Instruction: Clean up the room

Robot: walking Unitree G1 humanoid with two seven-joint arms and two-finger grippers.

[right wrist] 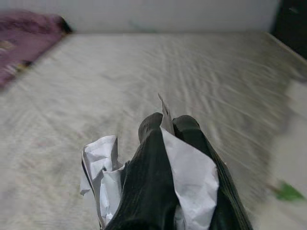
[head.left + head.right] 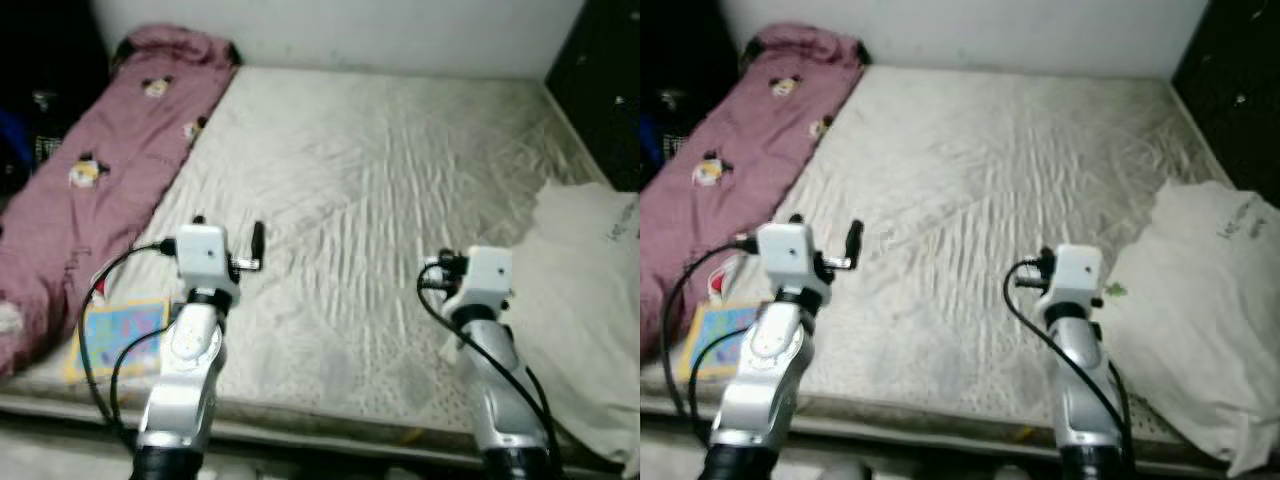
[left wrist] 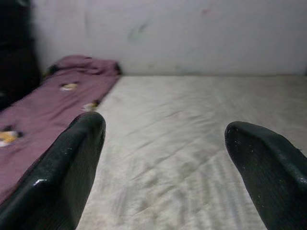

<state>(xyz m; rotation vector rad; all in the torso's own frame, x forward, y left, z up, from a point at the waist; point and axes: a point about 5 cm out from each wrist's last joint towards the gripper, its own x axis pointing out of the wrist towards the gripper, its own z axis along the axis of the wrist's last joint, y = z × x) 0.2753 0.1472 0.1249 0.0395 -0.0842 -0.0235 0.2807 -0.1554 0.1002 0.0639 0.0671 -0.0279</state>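
Right wrist view shows the right hand [image 1: 169,125] pinching a crumpled white paper [image 1: 103,167] between its two black fingers, the paper bulging out to one side and wedged in the gap. Left hand [image 3: 165,139] hovers with fingers spread wide above the bed [image 2: 380,200]; a maroon blanket [image 2: 100,170] lies along the bed's left edge, a white pillow [image 2: 590,300] at its right
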